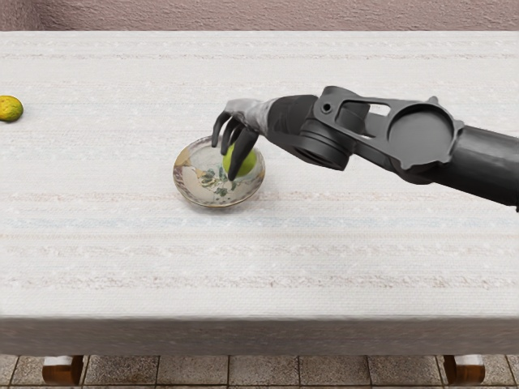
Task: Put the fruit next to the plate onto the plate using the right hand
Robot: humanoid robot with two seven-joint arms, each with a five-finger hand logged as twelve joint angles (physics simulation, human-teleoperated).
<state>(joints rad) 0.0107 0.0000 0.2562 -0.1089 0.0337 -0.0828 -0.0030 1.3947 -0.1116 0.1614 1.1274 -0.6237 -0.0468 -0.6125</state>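
While the green fruit point(250, 164) rests in the plate's point(197, 185) right half, the right robot hand point(237, 130) sits directly over it — fingers curled down around it, apparently gripping — so letting go and lifting straight up looks next.

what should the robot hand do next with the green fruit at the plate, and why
Probably open and release: the right robot hand is curled over the round green fruit, which looks to sit inside the rim of the shallow patterned ceramic plate, so the fruit seems placed.
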